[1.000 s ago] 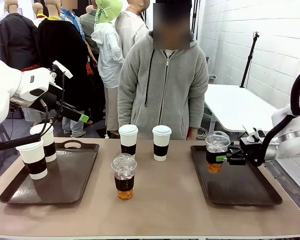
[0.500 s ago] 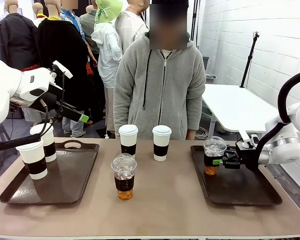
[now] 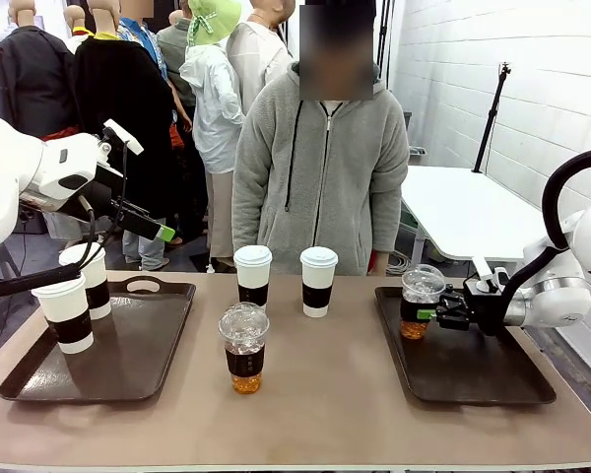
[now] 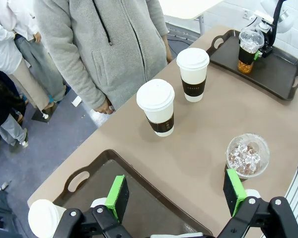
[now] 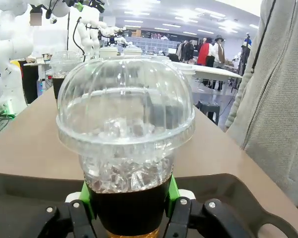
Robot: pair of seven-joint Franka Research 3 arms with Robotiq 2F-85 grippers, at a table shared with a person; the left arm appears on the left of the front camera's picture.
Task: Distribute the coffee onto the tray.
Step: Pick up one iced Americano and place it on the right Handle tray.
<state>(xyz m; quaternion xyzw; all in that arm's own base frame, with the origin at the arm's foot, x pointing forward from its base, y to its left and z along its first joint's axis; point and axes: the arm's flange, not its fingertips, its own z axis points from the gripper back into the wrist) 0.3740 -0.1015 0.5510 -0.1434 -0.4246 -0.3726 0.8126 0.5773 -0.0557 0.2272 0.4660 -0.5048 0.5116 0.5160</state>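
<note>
- My right tool [image 3: 435, 313] is clamped on the sleeve of a clear cup [image 3: 420, 301], centre right of frame, at the far-left corner of the right tray [image 3: 492, 379].
- I can't tell whether its base is down; releasing early, or onto the rim, could tip and spill it.
- My left tool [image 4: 176, 193], upper left, gapes empty.

Front: level, across table [image 3: 315, 399] toward person [image 3: 320, 168]. Left wrist: high, looking down. Right wrist: close-up. All share domed cup [image 3: 419, 294].
</note>
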